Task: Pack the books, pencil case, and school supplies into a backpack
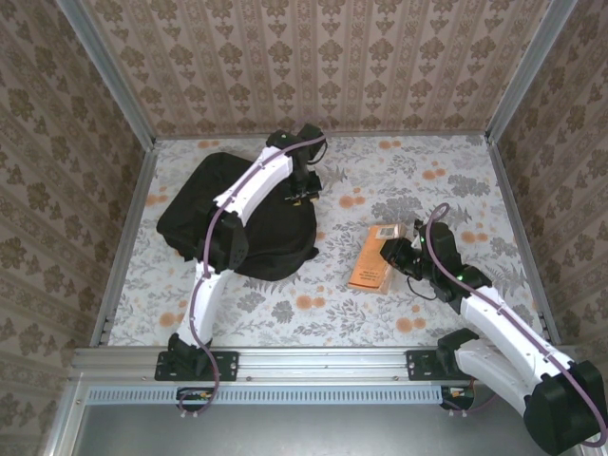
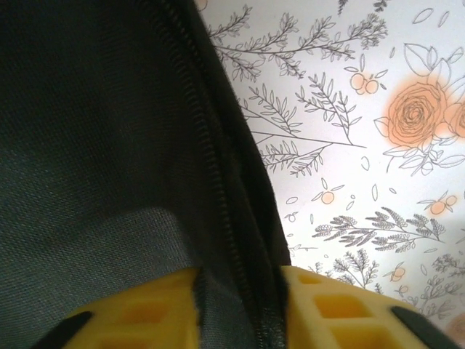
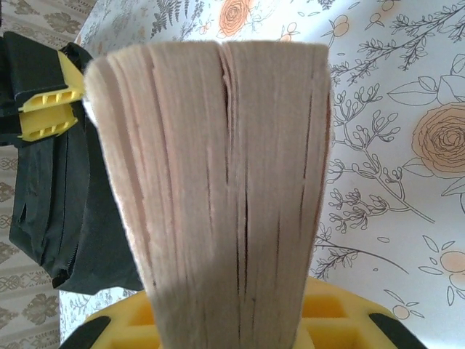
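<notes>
Closest to the overhead camera is the right arm (image 1: 508, 328), rising from the table's near right corner and reaching inward to the orange paperback (image 1: 366, 261), which lies right of the table's centre. The right gripper (image 1: 397, 252) meets the book at its right edge. Farther back, the black backpack (image 1: 185, 214) sprawls over the far left part of the floral table (image 1: 285, 313), well apart from the book. The left arm (image 1: 237, 195) stretches across it from the near left corner, so the left gripper (image 1: 304, 185) sits at the bag's far right edge. From the left wrist, yellow fingers (image 2: 138, 316) pinch a fold of the backpack (image 2: 94, 145) along its zip seam (image 2: 214, 167), with the table (image 2: 363, 182) off to the right. From the right wrist, the paperback (image 3: 218, 182) shows its cream page edge to the lens, clamped between the yellow fingers (image 3: 338, 313) of the right gripper (image 3: 232, 323); whether it is lifted off the cloth I cannot tell. Beyond it at the left, the left gripper (image 3: 49, 110) is closed on the backpack (image 3: 80, 218).
</notes>
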### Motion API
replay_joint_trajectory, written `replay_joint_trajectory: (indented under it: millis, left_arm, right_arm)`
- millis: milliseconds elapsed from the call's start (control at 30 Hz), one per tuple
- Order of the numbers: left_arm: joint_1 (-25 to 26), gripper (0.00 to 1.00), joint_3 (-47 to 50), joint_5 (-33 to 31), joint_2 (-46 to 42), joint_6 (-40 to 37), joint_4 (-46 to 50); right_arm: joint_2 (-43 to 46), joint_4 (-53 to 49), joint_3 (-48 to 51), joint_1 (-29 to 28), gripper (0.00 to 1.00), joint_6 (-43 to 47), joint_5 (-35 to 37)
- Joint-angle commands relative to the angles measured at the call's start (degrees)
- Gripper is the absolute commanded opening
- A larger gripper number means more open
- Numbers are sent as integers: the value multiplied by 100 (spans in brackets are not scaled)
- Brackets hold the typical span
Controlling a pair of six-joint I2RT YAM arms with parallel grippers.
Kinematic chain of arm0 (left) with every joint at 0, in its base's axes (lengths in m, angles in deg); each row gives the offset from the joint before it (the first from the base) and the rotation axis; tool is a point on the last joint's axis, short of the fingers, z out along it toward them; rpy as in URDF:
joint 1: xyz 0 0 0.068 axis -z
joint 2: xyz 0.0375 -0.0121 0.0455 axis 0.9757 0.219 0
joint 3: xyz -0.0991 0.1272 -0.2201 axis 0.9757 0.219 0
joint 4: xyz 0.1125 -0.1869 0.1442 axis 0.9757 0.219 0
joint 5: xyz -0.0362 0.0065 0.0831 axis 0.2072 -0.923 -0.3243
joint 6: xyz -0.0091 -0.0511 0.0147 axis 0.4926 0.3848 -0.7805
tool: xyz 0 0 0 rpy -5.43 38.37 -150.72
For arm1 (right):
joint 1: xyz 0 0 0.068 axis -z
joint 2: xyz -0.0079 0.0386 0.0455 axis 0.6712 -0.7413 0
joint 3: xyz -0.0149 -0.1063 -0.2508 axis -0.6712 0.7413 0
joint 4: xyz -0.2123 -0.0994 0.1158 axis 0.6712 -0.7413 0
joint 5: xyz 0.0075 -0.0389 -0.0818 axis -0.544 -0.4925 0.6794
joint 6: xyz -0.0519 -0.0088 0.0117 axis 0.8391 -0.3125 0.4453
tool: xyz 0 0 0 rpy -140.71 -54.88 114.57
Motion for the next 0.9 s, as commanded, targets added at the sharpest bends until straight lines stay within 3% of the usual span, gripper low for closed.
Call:
replay_joint_trajectory:
  millis: [0, 233, 600, 867]
  left_arm:
    - [-87, 21, 125, -1, -131, -13, 101]
    - [-113, 5, 186, 83, -506, -109, 144]
    - [-336, 6, 275, 376, -1451, -480, 510]
    - [-537, 0, 571, 882, -1933, -661, 550]
  right_arm:
    - [-12, 285, -31, 39, 0, 75, -113]
    - [-24, 253, -106, 46, 0, 97, -186]
    - [-274, 452, -562, 34, 0, 161, -783]
    - [-851, 996, -1135, -107, 0, -118, -1111]
